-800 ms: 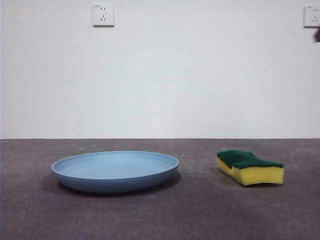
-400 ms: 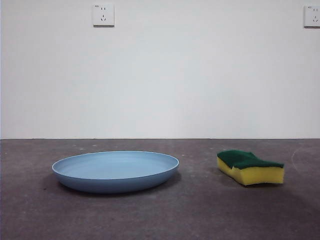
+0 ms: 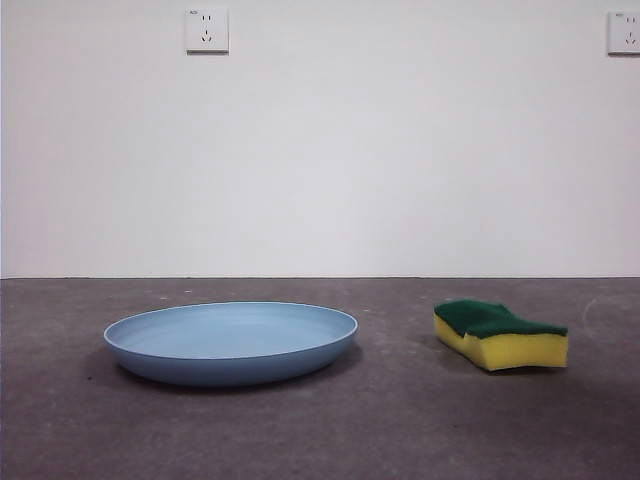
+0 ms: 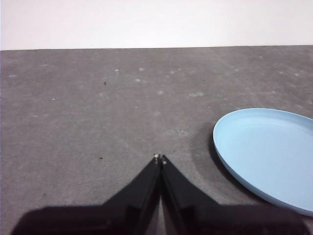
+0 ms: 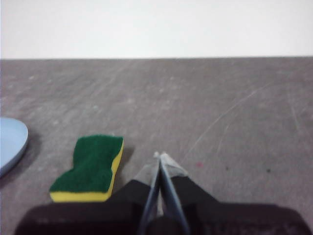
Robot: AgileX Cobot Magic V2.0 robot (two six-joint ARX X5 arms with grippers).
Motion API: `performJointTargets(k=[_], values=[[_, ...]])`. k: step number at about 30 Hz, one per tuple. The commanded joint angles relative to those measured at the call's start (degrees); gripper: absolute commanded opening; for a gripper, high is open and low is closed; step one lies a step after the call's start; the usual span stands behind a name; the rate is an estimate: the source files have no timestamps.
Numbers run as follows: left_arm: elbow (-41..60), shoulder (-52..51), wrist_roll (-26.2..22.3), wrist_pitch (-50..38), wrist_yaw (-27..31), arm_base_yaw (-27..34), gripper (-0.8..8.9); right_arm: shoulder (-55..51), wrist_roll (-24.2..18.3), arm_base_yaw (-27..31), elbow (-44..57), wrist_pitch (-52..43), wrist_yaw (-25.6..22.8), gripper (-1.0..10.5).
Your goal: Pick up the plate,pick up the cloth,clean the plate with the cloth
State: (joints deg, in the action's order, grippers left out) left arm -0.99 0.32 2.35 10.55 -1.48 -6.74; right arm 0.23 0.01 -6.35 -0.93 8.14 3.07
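Note:
The light-blue plate (image 3: 231, 341) lies flat on the dark table, left of centre in the front view. The cloth (image 3: 499, 333), a yellow sponge with a green top, rests to its right. Neither arm shows in the front view. My left gripper (image 4: 160, 158) is shut and empty above bare table, with the plate (image 4: 266, 152) off to one side of it. My right gripper (image 5: 159, 156) is also shut and empty, hovering beside the cloth (image 5: 92, 168) without touching it; the plate's edge (image 5: 11, 142) shows beyond the cloth.
A white wall stands behind the table, with a socket (image 3: 206, 30) high on the left and another (image 3: 624, 32) at the top right corner. Grey tabletop (image 3: 400, 420) stretches around both objects.
A black arm tip at the top right corner of the front view a second ago has gone out of sight. Plate and cloth have not moved.

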Motion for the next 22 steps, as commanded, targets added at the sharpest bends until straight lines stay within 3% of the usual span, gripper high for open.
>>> performJointTargets(k=[1, 4, 8, 11, 22], values=[[0.79, -0.13, -0.74, -0.17, -0.11, 0.09, 0.0, -0.17, 1.88, -0.11, 0.61, 2.23, 0.66, 0.0], [0.79, -0.13, -0.74, -0.17, -0.11, 0.11, 0.0, -0.13, 3.87, -0.15, 0.61, 2.21, 1.6, 0.0], [0.79, -0.13, -0.74, -0.17, -0.11, 0.09, 0.0, 0.15, 10.51, -0.2, 0.61, 2.21, 1.27, 0.0], [0.79, -0.13, -0.74, -0.17, -0.11, 0.09, 0.0, 0.15, 10.6, -0.2, 0.59, 2.19, -0.68, 0.0], [0.79, -0.13, -0.74, -0.17, -0.11, 0.09, -0.01, 0.15, 10.62, -0.2, 0.59, 2.21, -0.44, 0.0]])
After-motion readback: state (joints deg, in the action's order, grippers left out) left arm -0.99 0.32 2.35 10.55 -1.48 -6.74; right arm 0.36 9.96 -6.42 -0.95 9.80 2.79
